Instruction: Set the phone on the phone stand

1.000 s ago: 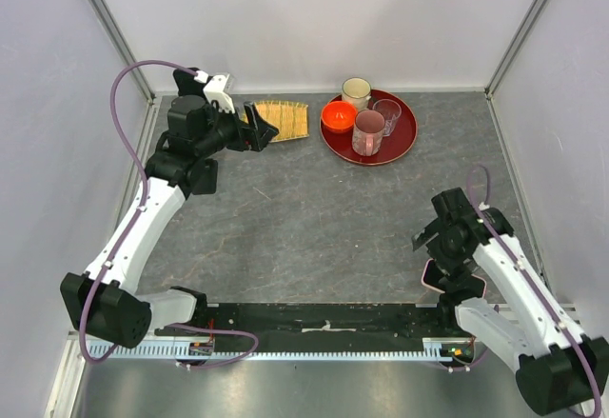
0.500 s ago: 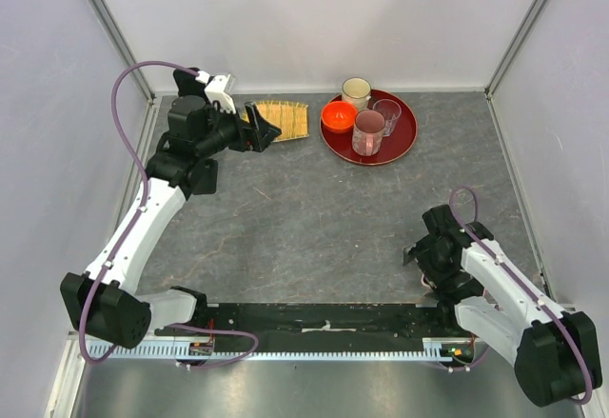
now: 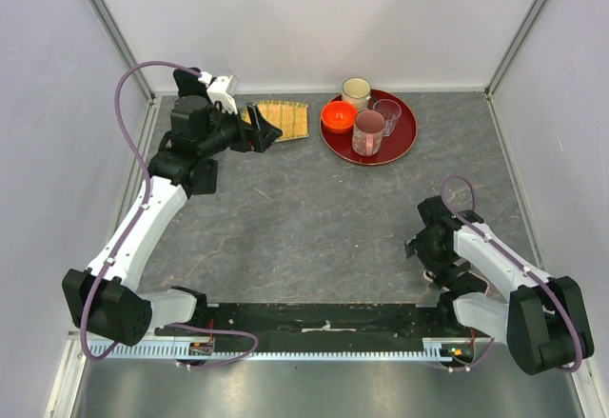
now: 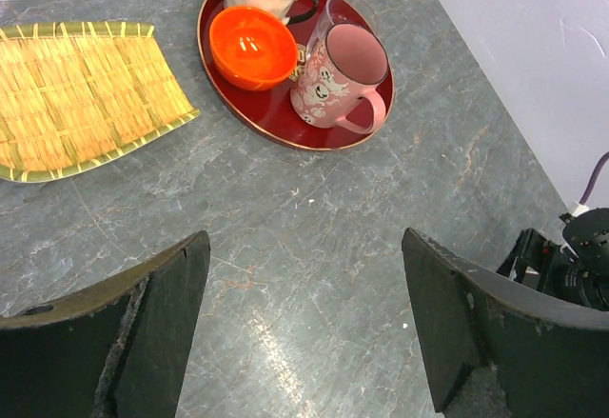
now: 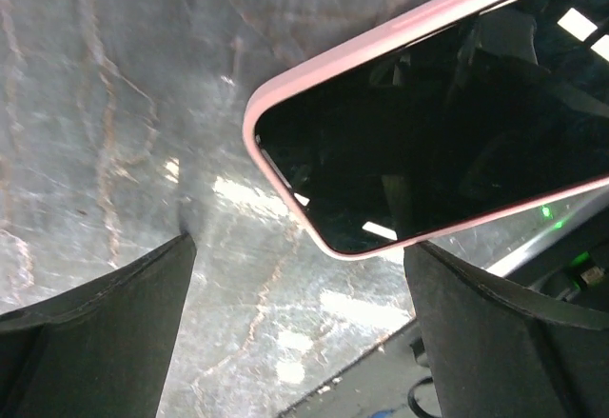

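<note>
Right wrist: pink-cased black-screen phone flat on grey marbled table; right gripper splayed over it, grasping nothing; left gripper splayed, empty.

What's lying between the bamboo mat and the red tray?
Nothing: the left wrist view shows only bare grey table between the bamboo mat and the red tray.

Phone lies on the table beneath the right pincer.
</note>
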You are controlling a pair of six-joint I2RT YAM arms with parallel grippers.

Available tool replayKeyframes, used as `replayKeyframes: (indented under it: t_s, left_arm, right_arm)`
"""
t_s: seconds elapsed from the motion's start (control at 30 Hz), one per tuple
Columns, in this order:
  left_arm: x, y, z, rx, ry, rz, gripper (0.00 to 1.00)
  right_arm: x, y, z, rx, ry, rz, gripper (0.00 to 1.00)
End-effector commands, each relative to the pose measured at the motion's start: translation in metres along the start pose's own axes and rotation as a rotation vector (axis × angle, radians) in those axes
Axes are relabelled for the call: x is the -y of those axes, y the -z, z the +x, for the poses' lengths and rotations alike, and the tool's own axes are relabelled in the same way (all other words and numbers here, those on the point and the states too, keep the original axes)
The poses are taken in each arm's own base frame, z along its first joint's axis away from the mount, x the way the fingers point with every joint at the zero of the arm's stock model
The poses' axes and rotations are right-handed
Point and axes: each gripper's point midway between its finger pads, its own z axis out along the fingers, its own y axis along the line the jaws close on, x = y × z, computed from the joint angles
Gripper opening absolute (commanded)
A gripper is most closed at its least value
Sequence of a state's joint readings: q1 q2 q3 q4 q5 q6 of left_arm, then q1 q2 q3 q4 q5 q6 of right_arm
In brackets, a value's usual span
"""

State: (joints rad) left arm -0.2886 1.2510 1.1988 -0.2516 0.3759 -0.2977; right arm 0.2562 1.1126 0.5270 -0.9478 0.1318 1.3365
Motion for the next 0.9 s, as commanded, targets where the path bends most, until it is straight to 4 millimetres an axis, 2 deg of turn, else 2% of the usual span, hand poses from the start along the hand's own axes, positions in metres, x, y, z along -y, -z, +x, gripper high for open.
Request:
replayKeyframes:
  t_s: [0.0,0.07,0.1,0.13,0.17,0.2,0.23,0.27,0.3,0.33,0.47,0.5,0.57,0.6,0.63,0.67,0.73,0.77,0.87]
  left_arm:
    - [0.005,-0.004,-0.005,0.02,0.011,0.025,0.88]
    - [0.006,-0.004,-0.004,0.014,0.015,0.033,0.88]
    - [0.006,-0.004,-0.004,0.014,0.015,0.033,0.88]
    - [0.007,-0.004,-0.005,0.016,0.016,0.037,0.88]
    - [0.007,-0.004,-0.004,0.014,0.018,0.038,0.88]
    - [0.008,-0.004,-0.004,0.015,0.017,0.04,0.88]
    - [0.009,-0.003,-0.005,0.016,0.018,0.043,0.88]
    - [0.009,-0.003,-0.005,0.02,0.016,0.045,0.88]
    - [0.009,-0.002,-0.006,0.022,0.014,0.042,0.88]
    - [0.008,-0.002,-0.005,0.022,0.015,0.037,0.88]
    - [0.011,-0.004,-0.004,0.013,0.021,0.055,0.88]
    - [0.012,-0.003,-0.004,0.014,0.023,0.06,0.88]
    - [0.014,-0.002,-0.006,0.02,0.02,0.066,0.88]
    - [0.014,-0.001,-0.006,0.023,0.019,0.065,0.88]
    - [0.013,-0.001,-0.007,0.025,0.017,0.064,0.88]
    - [0.014,0.0,-0.007,0.024,0.017,0.067,0.88]
    - [0.018,0.001,-0.007,0.026,0.014,0.09,0.89]
    - [0.021,0.001,-0.007,0.028,0.014,0.101,0.89]
    - [0.023,0.001,-0.006,0.025,0.017,0.113,0.9]
  right_arm:
    - [-0.036,0.003,-0.053,0.211,-0.034,-0.112,0.98]
    - [-0.061,0.002,-0.067,0.246,0.019,-0.211,0.98]
    - [-0.086,0.007,-0.084,0.272,-0.001,-0.315,0.98]
    - [-0.098,0.003,-0.084,0.249,0.098,-0.344,0.98]
    - [-0.103,0.004,-0.099,0.271,0.087,-0.337,0.98]
    - [-0.107,-0.005,-0.106,0.28,0.118,-0.295,0.98]
    - [-0.123,0.005,-0.122,0.319,0.173,-0.311,0.98]
    - [-0.123,0.005,-0.136,0.349,0.169,-0.268,0.98]
    - [-0.118,0.0,-0.14,0.346,0.182,-0.208,0.98]
    - [-0.127,0.009,-0.148,0.364,0.183,-0.225,0.98]
    - [-0.138,0.031,-0.137,0.312,0.204,-0.336,0.98]
    - [-0.137,0.042,-0.138,0.327,0.2,-0.36,0.98]
    - [-0.127,0.051,-0.144,0.361,0.186,-0.327,0.98]
    - [-0.111,0.057,-0.155,0.4,0.156,-0.284,0.98]
    - [-0.102,0.059,-0.16,0.414,0.141,-0.272,0.98]
    - [-0.085,0.056,-0.175,0.421,0.077,-0.249,0.98]
    - [-0.055,0.05,-0.182,0.41,-0.033,-0.249,0.98]
    - [-0.029,0.045,-0.198,0.42,-0.147,-0.217,0.98]
    - [0.006,0.041,-0.201,0.464,-0.261,-0.104,0.98]
